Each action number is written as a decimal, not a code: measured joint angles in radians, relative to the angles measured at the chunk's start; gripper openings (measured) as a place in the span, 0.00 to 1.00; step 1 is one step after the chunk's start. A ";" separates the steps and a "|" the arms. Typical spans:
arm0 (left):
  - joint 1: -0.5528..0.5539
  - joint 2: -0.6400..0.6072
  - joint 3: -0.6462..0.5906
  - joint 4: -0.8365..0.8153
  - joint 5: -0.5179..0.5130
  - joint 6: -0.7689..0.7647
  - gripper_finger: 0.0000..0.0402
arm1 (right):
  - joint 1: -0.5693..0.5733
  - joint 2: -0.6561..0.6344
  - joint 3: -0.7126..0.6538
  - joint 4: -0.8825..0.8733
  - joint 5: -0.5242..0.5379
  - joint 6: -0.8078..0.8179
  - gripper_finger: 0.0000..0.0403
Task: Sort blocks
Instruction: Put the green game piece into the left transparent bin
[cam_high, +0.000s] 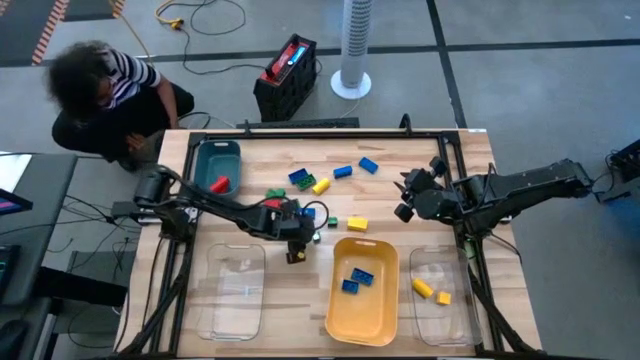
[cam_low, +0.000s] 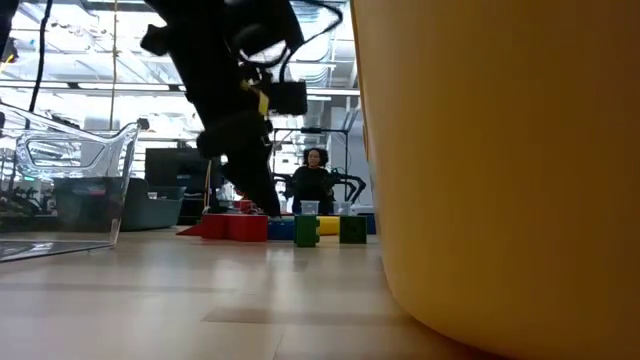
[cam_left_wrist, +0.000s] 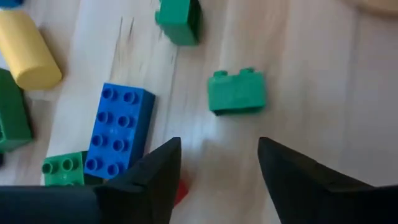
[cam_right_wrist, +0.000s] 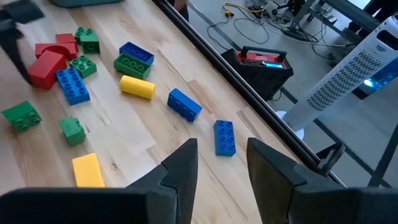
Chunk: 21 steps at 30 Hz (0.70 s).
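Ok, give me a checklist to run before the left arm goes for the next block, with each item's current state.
1. Left end effector open: ok, fingers apart with nothing between them.
2. Target in view: ok, a small green block lies on its side just ahead of the fingers.
3. Room around the target: ok, the blue block lies apart from it.
4. Right end effector clear of the pile: ok, it waits off to the right.
5. Yellow tray has room: ok, only two blue blocks inside.
6. Green blocks' destination tray: cannot tell.
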 joint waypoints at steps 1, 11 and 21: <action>0.006 0.007 0.000 0.001 0.000 -0.009 0.55 | 0.000 0.000 0.000 0.000 -0.001 0.000 0.38; 0.022 0.032 0.001 0.083 0.042 -0.012 0.68 | 0.000 0.000 0.000 -0.001 -0.002 0.000 0.38; 0.015 0.089 0.007 0.161 0.109 -0.036 0.75 | -0.001 0.000 0.000 0.002 -0.002 -0.001 0.38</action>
